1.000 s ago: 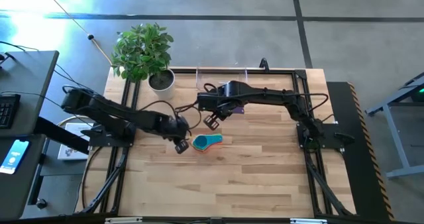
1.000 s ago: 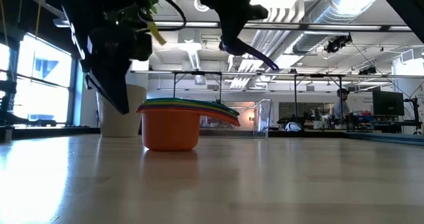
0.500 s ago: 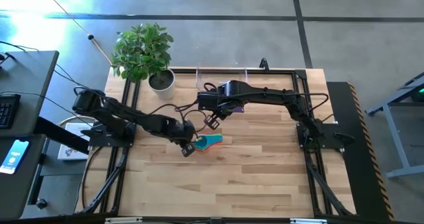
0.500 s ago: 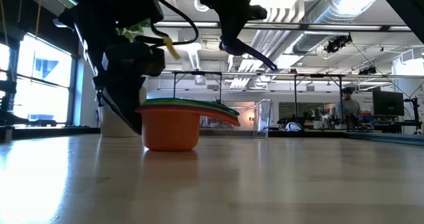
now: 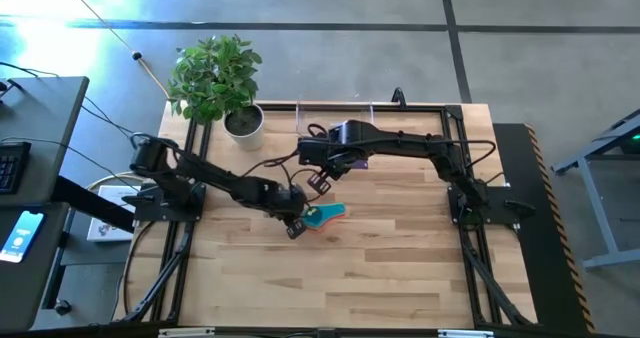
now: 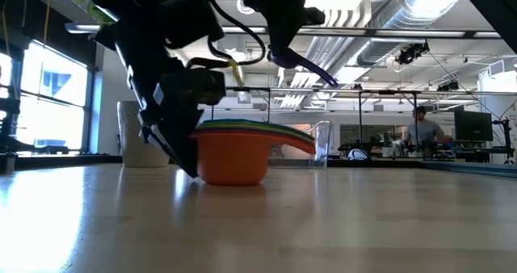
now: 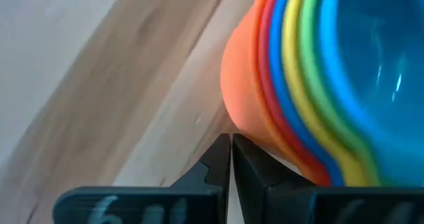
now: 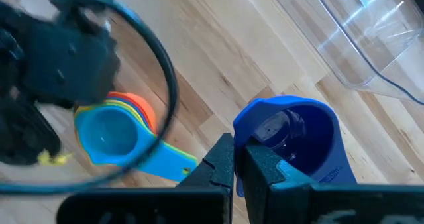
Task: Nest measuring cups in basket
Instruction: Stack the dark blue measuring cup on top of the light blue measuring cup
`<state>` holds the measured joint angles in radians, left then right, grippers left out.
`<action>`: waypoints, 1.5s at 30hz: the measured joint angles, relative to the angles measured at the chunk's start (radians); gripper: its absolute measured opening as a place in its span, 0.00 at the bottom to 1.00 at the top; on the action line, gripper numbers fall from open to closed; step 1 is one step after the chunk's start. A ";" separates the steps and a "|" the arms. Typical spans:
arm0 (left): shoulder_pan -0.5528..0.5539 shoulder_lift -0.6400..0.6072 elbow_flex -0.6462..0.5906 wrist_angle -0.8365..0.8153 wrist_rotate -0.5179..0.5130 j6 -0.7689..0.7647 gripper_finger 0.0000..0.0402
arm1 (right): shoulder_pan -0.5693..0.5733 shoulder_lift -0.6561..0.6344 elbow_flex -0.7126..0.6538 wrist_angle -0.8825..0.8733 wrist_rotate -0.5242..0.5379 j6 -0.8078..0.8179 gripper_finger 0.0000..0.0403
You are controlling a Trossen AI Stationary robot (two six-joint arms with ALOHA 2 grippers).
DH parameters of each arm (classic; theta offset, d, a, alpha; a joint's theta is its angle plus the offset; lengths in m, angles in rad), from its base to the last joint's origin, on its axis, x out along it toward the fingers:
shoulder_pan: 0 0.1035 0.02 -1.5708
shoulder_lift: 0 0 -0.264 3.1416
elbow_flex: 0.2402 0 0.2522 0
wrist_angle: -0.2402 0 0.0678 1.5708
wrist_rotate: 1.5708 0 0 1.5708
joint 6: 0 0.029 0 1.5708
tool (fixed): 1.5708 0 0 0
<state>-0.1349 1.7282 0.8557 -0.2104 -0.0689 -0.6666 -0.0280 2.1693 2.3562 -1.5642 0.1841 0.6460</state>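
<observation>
Left arm nudges the cup stack while the right arm holds a cup aloft

At mid-frame in the high view, the left gripper [image 5: 296,224] rests low on the wooden counter [image 5: 400,268], its fingers [image 7: 225,159] pressed together against the orange base of the nested stack of round plastic measuring cups [image 6: 236,148], probably to push it. The right gripper [image 5: 322,182], just above the stack in the frame, has its fingers clamped on the rim of a dark blue or purple plastic cup [image 8: 297,139], seemingly waiting to add it. The clear rectangular plastic basket [image 8: 371,35] sits beyond, at the counter's top edge, faint from above; the right wrist view cuts it off.
</observation>
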 joint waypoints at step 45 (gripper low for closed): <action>-0.028 -0.349 0.186 -0.588 -0.181 0.122 0.02 | 0.127 0.000 0.000 0.037 -0.178 -0.018 0.00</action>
<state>-0.1631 1.3787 1.0416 -0.7987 -0.2496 -0.5449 0.0987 2.1689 2.3566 -1.5273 0.0061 0.6281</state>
